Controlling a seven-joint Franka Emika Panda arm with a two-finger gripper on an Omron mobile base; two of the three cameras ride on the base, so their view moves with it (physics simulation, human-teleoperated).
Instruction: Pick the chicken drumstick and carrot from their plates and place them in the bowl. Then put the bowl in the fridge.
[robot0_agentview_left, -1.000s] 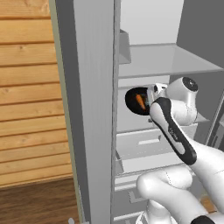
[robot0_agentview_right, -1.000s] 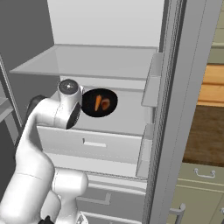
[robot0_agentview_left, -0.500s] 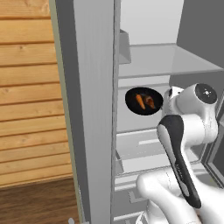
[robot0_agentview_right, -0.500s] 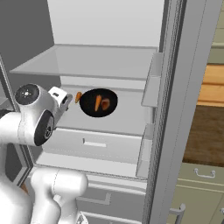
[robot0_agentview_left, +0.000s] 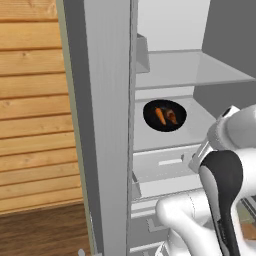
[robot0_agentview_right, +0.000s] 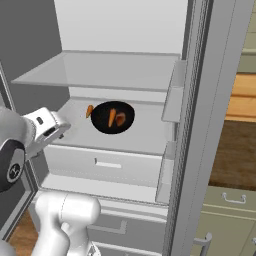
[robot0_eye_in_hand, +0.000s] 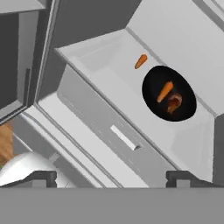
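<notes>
The bowl (robot0_agentview_right: 113, 117) rests on a shelf (robot0_agentview_right: 145, 137) inside the fridge (robot0_agentview_right: 200, 100), with the carrot (robot0_agentview_right: 111, 117) and the chicken drumstick (robot0_agentview_right: 120, 119) lying inside it. A second small orange piece (robot0_agentview_right: 89, 111) lies on the shelf just beside the bowl, on the side nearer the gripper (robot0_eye_in_hand: 111, 177).

In the hand view, the fingertips (robot0_eye_in_hand: 41, 176) stand wide apart and hold nothing. The bowl sits ahead of the jaws and well apart from them, offset toward one fingertip; the drawer front (robot0_eye_in_hand: 124, 138) lies between the jaws and the bowl.

Judgement: the placing step appears complete, and the step in hand is clearing the arm from the fridge. The next move calls for drawing the gripper out past the shelf edge and door frame without contact.
</notes>
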